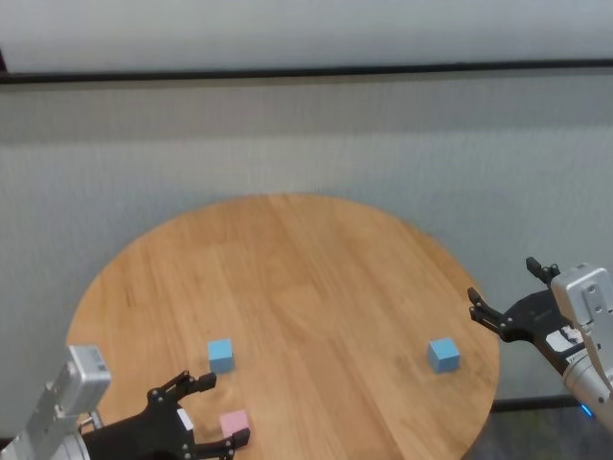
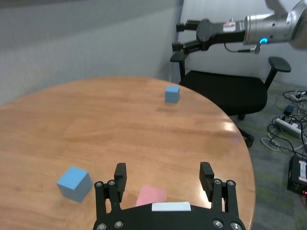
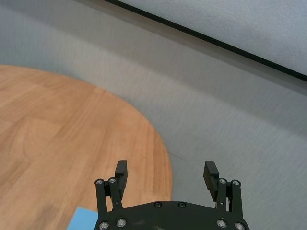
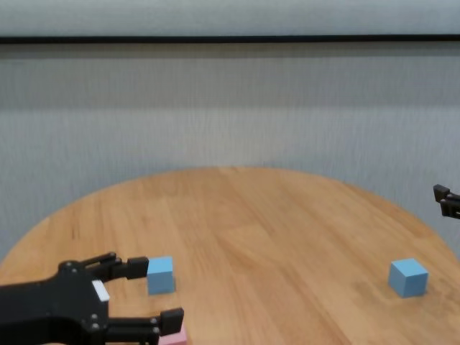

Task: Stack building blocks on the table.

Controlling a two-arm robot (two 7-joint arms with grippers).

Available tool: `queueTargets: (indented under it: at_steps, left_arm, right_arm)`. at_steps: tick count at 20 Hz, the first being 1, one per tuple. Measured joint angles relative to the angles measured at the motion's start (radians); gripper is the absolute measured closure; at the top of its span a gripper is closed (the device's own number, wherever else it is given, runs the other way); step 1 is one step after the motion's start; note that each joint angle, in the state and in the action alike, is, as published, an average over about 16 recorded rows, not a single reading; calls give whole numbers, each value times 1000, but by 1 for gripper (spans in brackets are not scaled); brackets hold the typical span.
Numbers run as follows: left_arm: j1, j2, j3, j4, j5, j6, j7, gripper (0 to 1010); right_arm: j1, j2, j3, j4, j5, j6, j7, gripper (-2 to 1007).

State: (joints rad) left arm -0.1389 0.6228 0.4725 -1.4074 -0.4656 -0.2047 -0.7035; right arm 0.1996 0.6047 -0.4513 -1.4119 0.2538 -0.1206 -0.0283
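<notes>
A pale grey wall (image 1: 306, 134) with a fine ribbed texture stands behind the scene, crossed high up by a dark horizontal strip (image 1: 306, 70). To one side a black office chair (image 2: 225, 91) stands on grey carpet (image 2: 273, 163), where white cables (image 2: 292, 120) and a power strip (image 2: 286, 124) lie.

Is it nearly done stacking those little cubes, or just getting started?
Just starting. Nothing is stacked: the pink block and both blue blocks lie apart on the table. The left pincer hangs open above the pink one, gripping nothing. The right pincer waits open off the table's edge. All stacking remains.
</notes>
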Motion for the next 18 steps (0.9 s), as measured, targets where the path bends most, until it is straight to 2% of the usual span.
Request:
queueTargets:
  at_steps: [11, 18]
  left_arm:
    - [-40, -55, 15, 111, 48, 3, -10, 11]
    - [-51, -72, 17, 141, 65, 0, -12, 11]
  right_arm:
    - [0, 0, 0, 0, 0, 0, 0, 4]
    - [0, 0, 0, 0, 0, 0, 0, 4]
